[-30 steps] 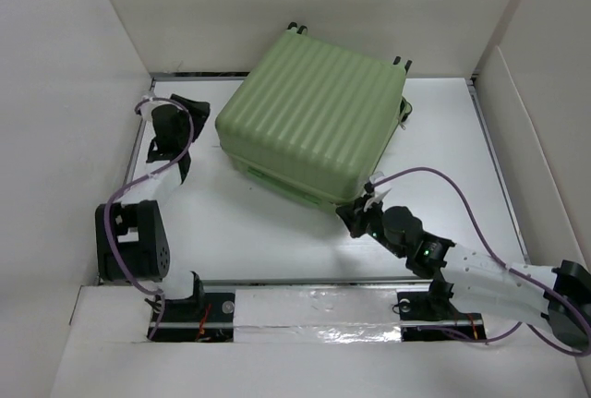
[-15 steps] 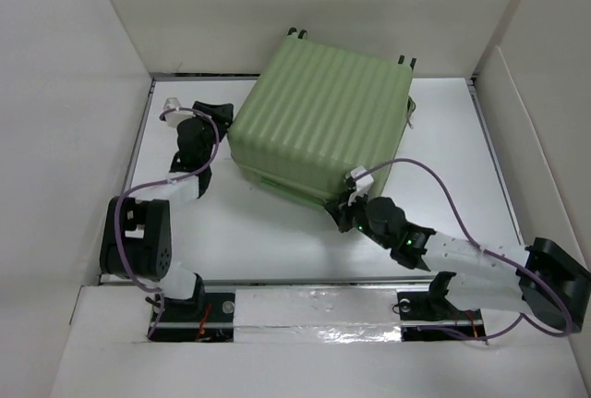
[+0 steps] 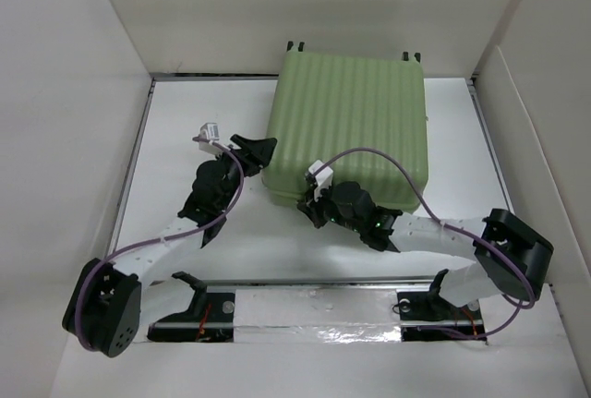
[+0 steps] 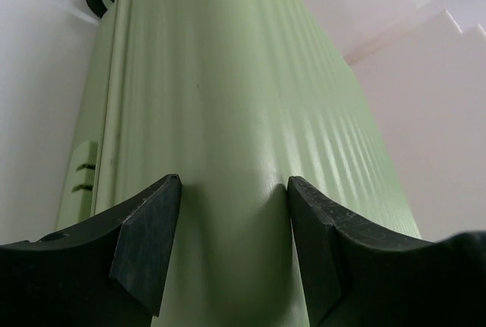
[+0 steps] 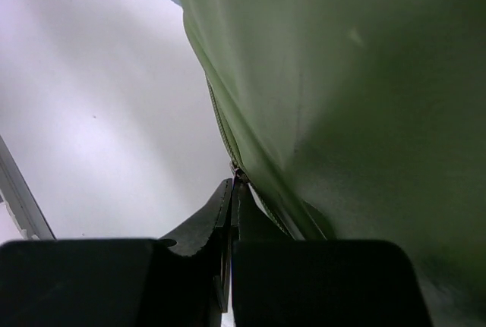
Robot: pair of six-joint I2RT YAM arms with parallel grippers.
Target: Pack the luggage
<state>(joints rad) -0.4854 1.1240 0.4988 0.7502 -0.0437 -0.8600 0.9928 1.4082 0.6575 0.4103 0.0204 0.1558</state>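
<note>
The luggage [image 3: 355,121] is a light-green ribbed suitcase lying flat and closed at the back of the table, its black wheels [image 3: 295,46] toward the rear wall. My left gripper [image 3: 259,150] is open at its front left corner. In the left wrist view both fingertips [image 4: 163,190] rest against the green shell [image 4: 228,77], nothing pinched between them. My right gripper [image 3: 309,204] is at the luggage's front edge. In the right wrist view it [image 5: 234,183] is shut on the small zipper pull [image 5: 236,173] on the zipper line under the shell [image 5: 364,77].
White table surface [image 3: 203,121] lies left of the luggage. White walls close in the back and left, and a whitish wall [image 3: 526,139] stands on the right. A taped ledge [image 3: 314,310] runs along the near edge between the arm bases.
The luggage has turned and shifted right, now square to the back wall. My left gripper moved right and toward the near edge, to its left corner. My right gripper travelled left along the front edge, still shut.
</note>
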